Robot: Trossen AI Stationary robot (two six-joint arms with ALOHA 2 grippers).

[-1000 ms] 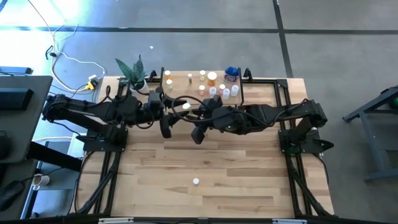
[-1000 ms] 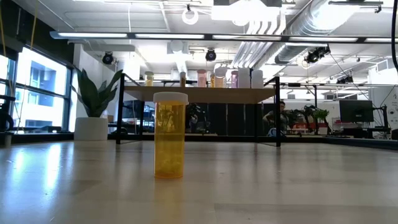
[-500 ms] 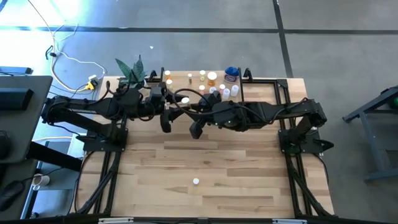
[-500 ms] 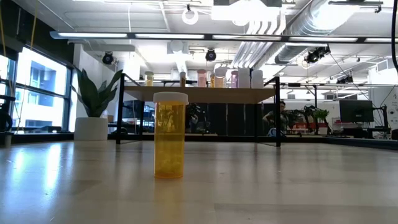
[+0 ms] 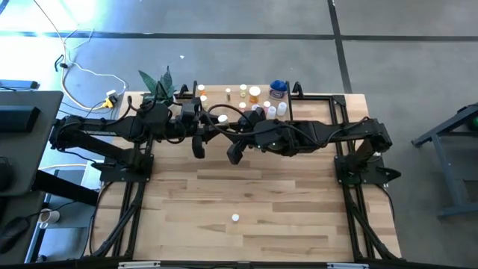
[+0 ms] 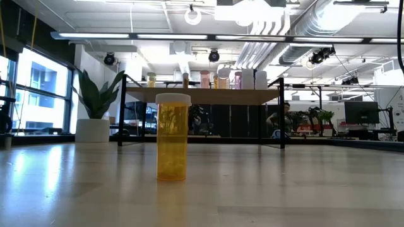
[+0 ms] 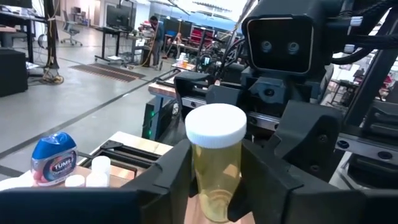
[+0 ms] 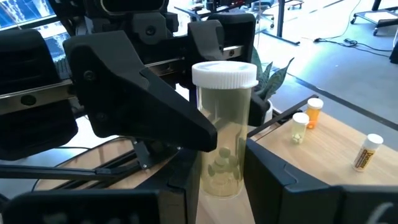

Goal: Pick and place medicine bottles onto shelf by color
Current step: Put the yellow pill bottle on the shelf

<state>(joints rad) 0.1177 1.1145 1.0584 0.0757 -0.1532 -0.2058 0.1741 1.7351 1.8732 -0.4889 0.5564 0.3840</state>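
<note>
A clear yellowish medicine bottle (image 5: 222, 119) with a white cap stands upright in the air in front of the shelf (image 5: 224, 102). My left gripper (image 7: 216, 177) comes at it from the table's left and my right gripper (image 8: 222, 177) from the right; the right is shut on it, the left is still closing. Several small bottles and a blue one (image 5: 278, 90) stand on the shelf. An orange bottle (image 6: 172, 137) with a white cap (image 5: 235, 218) stands upright on its base on the table near the front. My left gripper is closing its two fingers on the bottle's body below the cap (image 7: 200, 168), coming in level from the table's left. The bottle is upright and clear of the table. My right gripper pinches the same bottle's body (image 8: 239, 165) between its two fingers from the table's right, slanting slightly down.
A potted plant (image 5: 159, 86) stands at the shelf's left end. In the right wrist view, small bottles (image 8: 315, 112) (image 8: 368, 151) stand on the light wooden board. Bare tabletop (image 5: 299, 202) lies between the arms and the near edge.
My left gripper has partly closed around the held bottle. The bottle's cap has shifted a little toward the far edge, still upright.
</note>
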